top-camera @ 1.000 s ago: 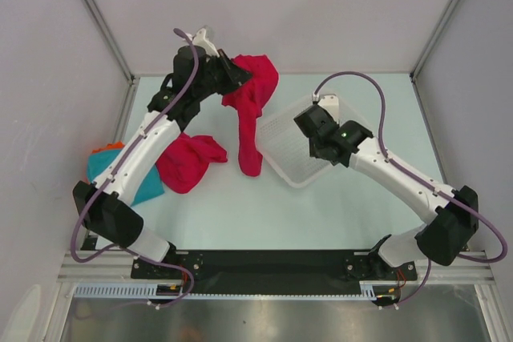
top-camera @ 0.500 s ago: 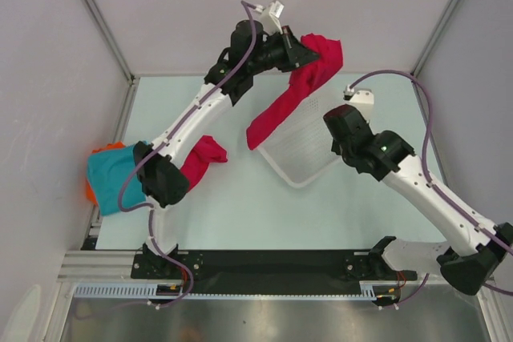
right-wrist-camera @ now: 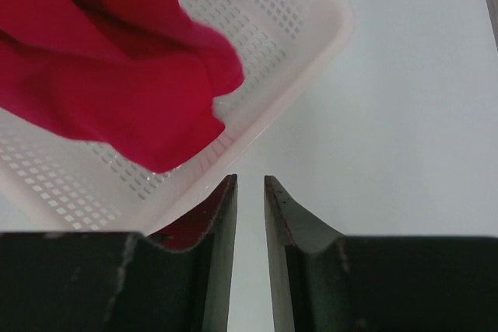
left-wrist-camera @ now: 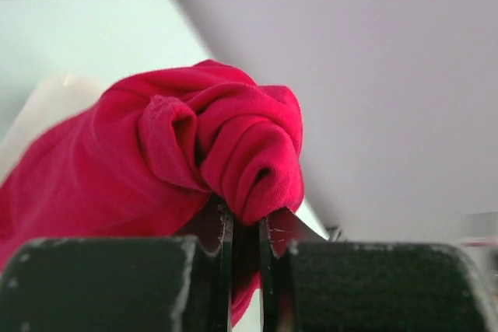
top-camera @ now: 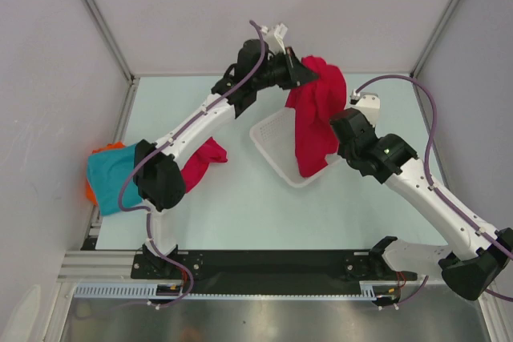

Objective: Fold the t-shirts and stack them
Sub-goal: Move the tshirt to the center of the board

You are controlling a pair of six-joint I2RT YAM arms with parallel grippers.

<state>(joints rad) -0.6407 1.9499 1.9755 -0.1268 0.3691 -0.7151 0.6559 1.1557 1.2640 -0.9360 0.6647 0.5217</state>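
Teal t-shirt (top-camera: 112, 175) flat, near-left counter (top-camera: 240, 206) edge; crumpled crimson t-shirt (top-camera: 204, 159) beside it.
Right gripper (right-wrist-camera: 249, 180): jaws narrowly parted, gripping nothing, by white mesh basket (top-camera: 271, 138) rim.
Left gripper (left-wrist-camera: 245, 219): jaws clenched on hanging crimson t-shirt (top-camera: 315, 118), soft bunched folds, tail in basket.

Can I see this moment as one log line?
left gripper: shut on red shirt | red shirt: dangling into basket | right gripper: slightly open, empty

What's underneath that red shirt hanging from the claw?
A white mesh basket sits below the hanging red shirt, held by the left claw. The cloth covers part of the basket's floor, so anything there is hidden.
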